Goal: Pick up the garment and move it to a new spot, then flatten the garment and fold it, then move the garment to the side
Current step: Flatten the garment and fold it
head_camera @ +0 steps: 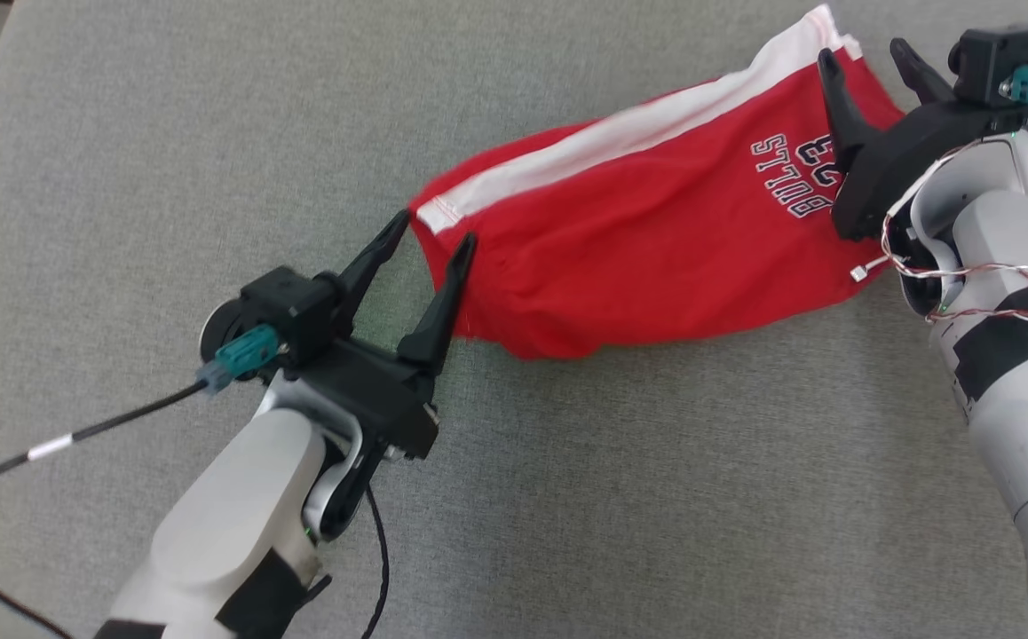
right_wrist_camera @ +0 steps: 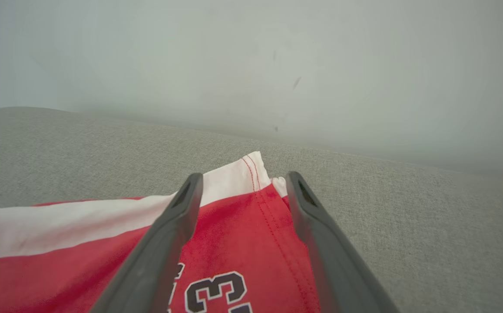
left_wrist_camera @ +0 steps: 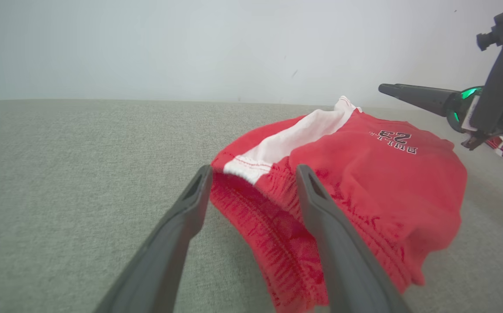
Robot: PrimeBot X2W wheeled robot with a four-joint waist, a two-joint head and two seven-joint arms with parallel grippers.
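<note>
Both tools open, red shorts (head_camera: pixel 656 240) lying stretched out on the grey worktop (head_camera: pixel 212 133).
Left tool (head_camera: pixel 436 229): fingers spread wide, straddling the waistband corner by the white stripe (head_camera: pixel 620 133), gripping nothing (fabric sits loose between them). Right tool (head_camera: pixel 861 50): also spread wide, over the opposite hem corner next to the "BULLS 23" print (head_camera: pixel 789 173), nothing clamped. The shorts run between the two tools, slightly rumpled.

Soft red cloth garment (head_camera: pixel 638 240) on matt, coarse-woven grey fabric surface (head_camera: pixel 567 497).
</note>
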